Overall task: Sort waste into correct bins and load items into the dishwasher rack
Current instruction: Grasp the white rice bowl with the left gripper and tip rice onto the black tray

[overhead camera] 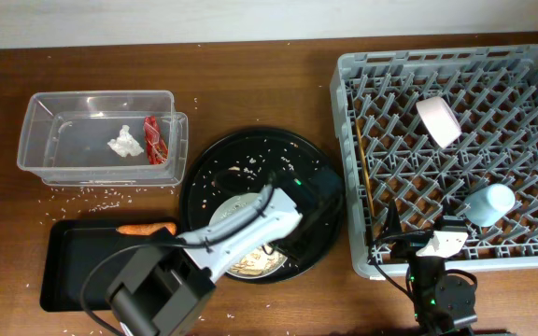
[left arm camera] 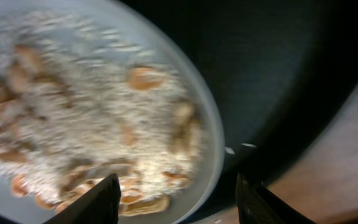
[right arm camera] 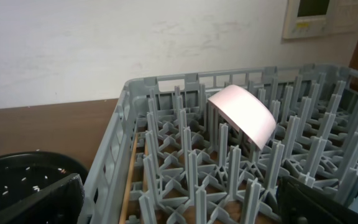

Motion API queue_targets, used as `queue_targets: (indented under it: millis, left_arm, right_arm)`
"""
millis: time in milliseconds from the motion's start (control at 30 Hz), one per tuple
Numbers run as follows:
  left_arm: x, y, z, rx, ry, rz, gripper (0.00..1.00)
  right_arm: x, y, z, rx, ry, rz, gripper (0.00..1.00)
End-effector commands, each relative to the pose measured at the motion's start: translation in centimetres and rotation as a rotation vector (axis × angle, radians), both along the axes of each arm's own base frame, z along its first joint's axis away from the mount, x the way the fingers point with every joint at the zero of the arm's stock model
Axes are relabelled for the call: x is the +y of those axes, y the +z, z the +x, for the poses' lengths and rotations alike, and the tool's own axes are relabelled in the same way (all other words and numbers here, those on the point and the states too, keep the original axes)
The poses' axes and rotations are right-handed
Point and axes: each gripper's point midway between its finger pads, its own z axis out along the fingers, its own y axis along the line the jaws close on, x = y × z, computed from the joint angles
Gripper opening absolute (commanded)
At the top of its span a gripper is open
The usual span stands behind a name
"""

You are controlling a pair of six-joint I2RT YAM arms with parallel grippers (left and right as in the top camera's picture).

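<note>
Starting at the desk's left rear corner, the clear container [overhead camera: 82,131] held the crumpled tissue [overhead camera: 125,145] and the red wrapper [overhead camera: 156,140], with loose rice grains [overhead camera: 101,194] scattered along its front. Toward the front left corner, the shallow black tray [overhead camera: 73,271] carried the carrot [overhead camera: 147,228] by its rear edge.

In the middle of the desk, on the front part of the round black tray [overhead camera: 250,154], sat the pale dish [left arm camera: 209,121]. It was a wide, shallow, grey-white plate heaped with beige rice scraps [left arm camera: 92,118] and some browner bits. The left pincer [left arm camera: 178,193] hung just over its rim, fingers apart and gripping nothing.

I judged the dish stiff, smooth and likely slippery, weighted by its load, and breakable if dropped. The bare rim looked the only sound place to take hold, one finger above and one beneath. It would want keeping level until the scraps were tipped out.

Filling the right side of the desk, the rack [overhead camera: 346,112] had the chopsticks [overhead camera: 364,177] lying along its left wall. The white bowl [overhead camera: 438,121] was tilted among the rear pegs, and the blue cup [overhead camera: 489,204] stood nearer the front right. At the rack's front edge the right pincer [right arm camera: 180,193] was spread wide and empty.
</note>
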Motion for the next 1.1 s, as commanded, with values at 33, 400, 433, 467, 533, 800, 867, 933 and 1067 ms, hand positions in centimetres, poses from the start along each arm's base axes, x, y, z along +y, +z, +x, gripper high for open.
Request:
queue_targets:
  millis: [33, 400, 433, 467, 533, 800, 867, 933, 1067]
  left_arm:
    - [-1.5, 0.0, -0.9, -0.009, -0.123, -0.032, 0.46]
    - [-0.6, -4.8, -2.5, 0.112, -0.288, 0.013, 0.09]
    - [-0.6, -4.8, -2.5, 0.111, -0.288, 0.013, 0.07]
    - [-0.6, -4.8, -2.4, 0.108, -0.287, 0.016, 0.04]
    - [0.0, -4.2, -0.5, 0.032, -0.291, 0.072, 0.0]
    - [-0.5, 1.9, 9.3, -0.207, -0.055, 0.005, 0.0]
    - [-0.4, 3.7, 10.0, -0.235, -0.051, 0.022, 0.0]
    - [0.0, 4.4, 10.2, -0.246, -0.052, 0.045, 0.0]
    - [2.9, 6.7, 9.5, -0.233, -0.018, 0.182, 0.0]
  right_arm:
    - [-0.1, -0.3, 0.0, 0.004, -0.003, -0.005, 0.98]
    - [-0.1, -0.3, 0.0, 0.004, -0.003, -0.005, 0.98]
    - [-0.1, -0.3, 0.0, 0.004, -0.003, -0.005, 0.98]
    - [-0.1, -0.3, 0.0, 0.004, -0.003, -0.005, 0.98]
    - [-0.1, -0.3, 0.0, 0.004, -0.003, -0.005, 0.99]
    - [-0.1, -0.3, 0.0, 0.004, -0.003, -0.005, 0.98]
    - [-0.1, -0.3, 0.0, 0.004, -0.003, -0.005, 0.98]
    - [-0.1, -0.3, 0.0, 0.004, -0.003, -0.005, 0.98]
    - [-0.1, -0.3, 0.0, 0.004, -0.003, -0.005, 0.98]
